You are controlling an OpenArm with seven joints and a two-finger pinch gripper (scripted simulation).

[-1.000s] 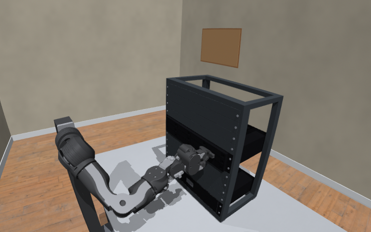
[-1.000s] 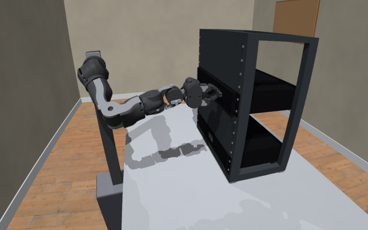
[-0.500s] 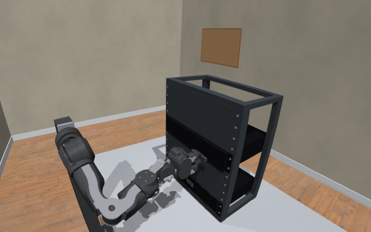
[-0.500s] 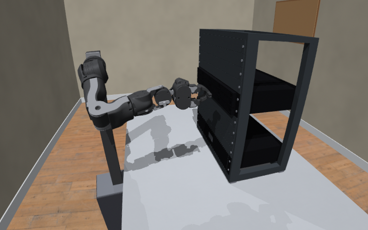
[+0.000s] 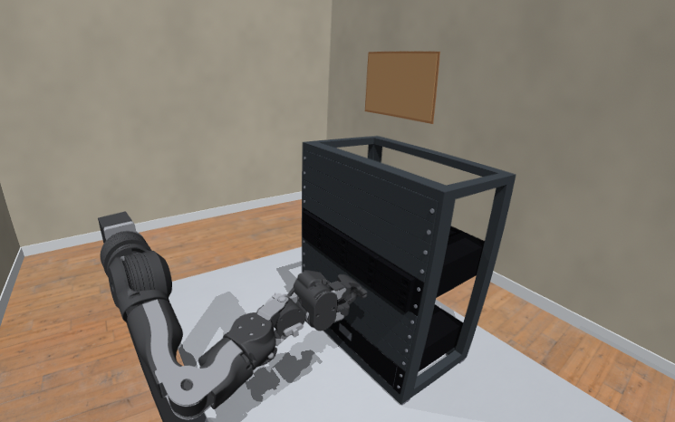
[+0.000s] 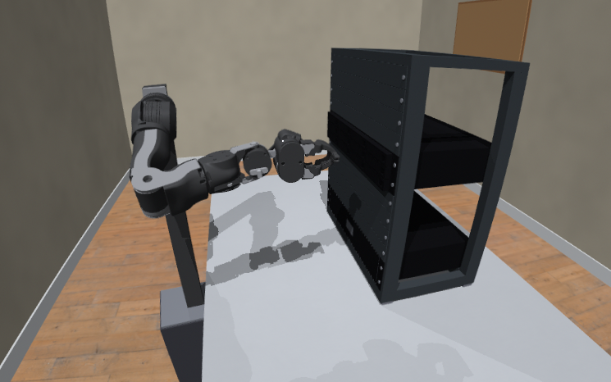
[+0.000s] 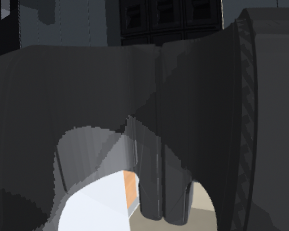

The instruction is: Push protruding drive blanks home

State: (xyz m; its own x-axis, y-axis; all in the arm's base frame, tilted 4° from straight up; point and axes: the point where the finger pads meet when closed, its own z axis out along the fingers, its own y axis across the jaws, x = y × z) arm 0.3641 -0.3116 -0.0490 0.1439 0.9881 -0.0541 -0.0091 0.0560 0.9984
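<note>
Equipment rack (image 5: pixel 447 220) (image 6: pixel 412 142), dark open frame, upright on the white table (image 5: pixel 513 388) (image 6: pixel 269 332). One jointed arm (image 5: pixel 153 324) (image 6: pixel 184 189), left of the rack. Storage chassis (image 5: pixel 352 256) (image 6: pixel 359 149), black, at the rack's mid-height. One two-finger gripper (image 5: pixel 363 292) (image 6: pixel 335 158) (image 7: pixel 171 134), fingertips together, nothing held, before the rack front. Drive blanks (image 7: pixel 170 13), black, in rows; flushness cannot be told.

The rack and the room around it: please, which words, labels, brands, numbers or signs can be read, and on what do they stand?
No text can be read.
Small light plate low on the rack: too small to tell.
Board on the wall: no writing seen.
</note>
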